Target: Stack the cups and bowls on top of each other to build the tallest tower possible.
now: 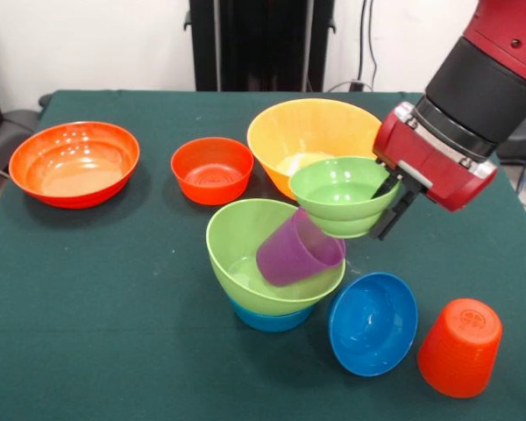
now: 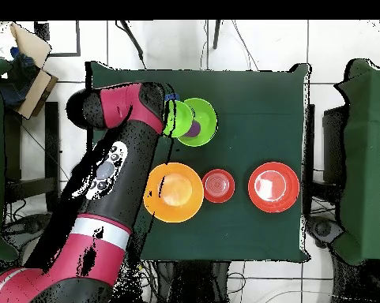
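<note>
A small green bowl [image 1: 342, 195] is pinched by its rim in the hand [image 1: 393, 203], the fingers closed over the wall, and is held tilted in the air above the tower [image 1: 276, 263]. There a purple cup [image 1: 298, 249] lies on its side in the larger green bowl [image 1: 237, 241]. The bowl is judged light, stiff and slippery; a rim grip seems best, though it may swing.

A green-clothed table [image 1: 114, 351] stands on a pale tiled floor [image 2: 248, 47] before a white wall [image 1: 88, 44].
</note>
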`<state>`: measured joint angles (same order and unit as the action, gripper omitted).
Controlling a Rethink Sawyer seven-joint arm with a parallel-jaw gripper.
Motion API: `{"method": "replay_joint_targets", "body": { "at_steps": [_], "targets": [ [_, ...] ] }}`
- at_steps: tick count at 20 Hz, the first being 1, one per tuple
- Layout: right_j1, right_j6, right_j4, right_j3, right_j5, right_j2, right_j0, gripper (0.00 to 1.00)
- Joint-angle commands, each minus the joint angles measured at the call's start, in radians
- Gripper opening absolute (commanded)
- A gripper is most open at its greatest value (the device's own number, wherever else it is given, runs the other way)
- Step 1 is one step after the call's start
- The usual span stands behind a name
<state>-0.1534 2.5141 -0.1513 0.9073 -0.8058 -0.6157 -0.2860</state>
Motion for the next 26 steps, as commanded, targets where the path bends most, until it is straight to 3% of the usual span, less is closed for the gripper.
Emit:
{"method": "replay_joint_targets", "body": {
  "at_steps": [1,12,26],
  "targets": [
    [0.029,0.27,-0.033,0.074,-0.046,0.03,-0.028,0.0],
    [0.112,0.328,-0.006,0.051,0.014,-0.095,-0.053,0.0],
    [0.159,0.34,-0.015,0.04,0.083,-0.143,-0.054,0.0]
  ]
}}
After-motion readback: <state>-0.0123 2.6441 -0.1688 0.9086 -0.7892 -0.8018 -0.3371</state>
